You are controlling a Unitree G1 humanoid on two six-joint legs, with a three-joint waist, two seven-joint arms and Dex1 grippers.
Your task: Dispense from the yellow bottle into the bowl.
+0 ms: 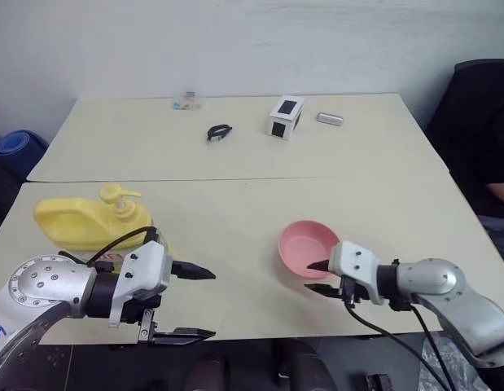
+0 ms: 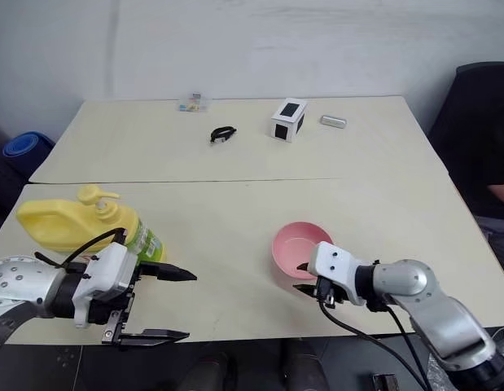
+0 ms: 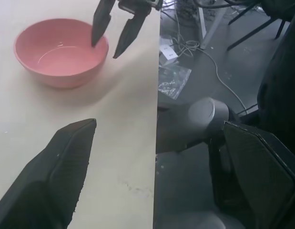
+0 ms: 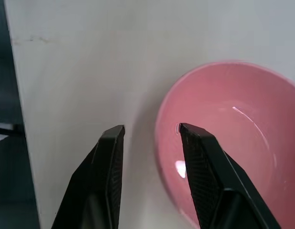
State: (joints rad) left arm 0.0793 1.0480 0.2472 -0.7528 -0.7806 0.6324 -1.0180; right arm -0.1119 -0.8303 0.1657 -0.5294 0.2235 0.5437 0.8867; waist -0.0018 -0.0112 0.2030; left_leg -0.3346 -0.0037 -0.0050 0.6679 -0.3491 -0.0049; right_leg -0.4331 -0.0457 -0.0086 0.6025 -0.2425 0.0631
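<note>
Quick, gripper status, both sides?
Left gripper: jaws wide open, holding nothing.
Right gripper: jaws part open astride the near rim of the small round pink plastic bowl, one finger inside; not clamped.

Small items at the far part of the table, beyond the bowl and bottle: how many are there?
4. A small clear packet lies farthest left, a black clip-like item nearer the middle, a white box to its right, a small grey object farthest right. None seems hidden.
</note>
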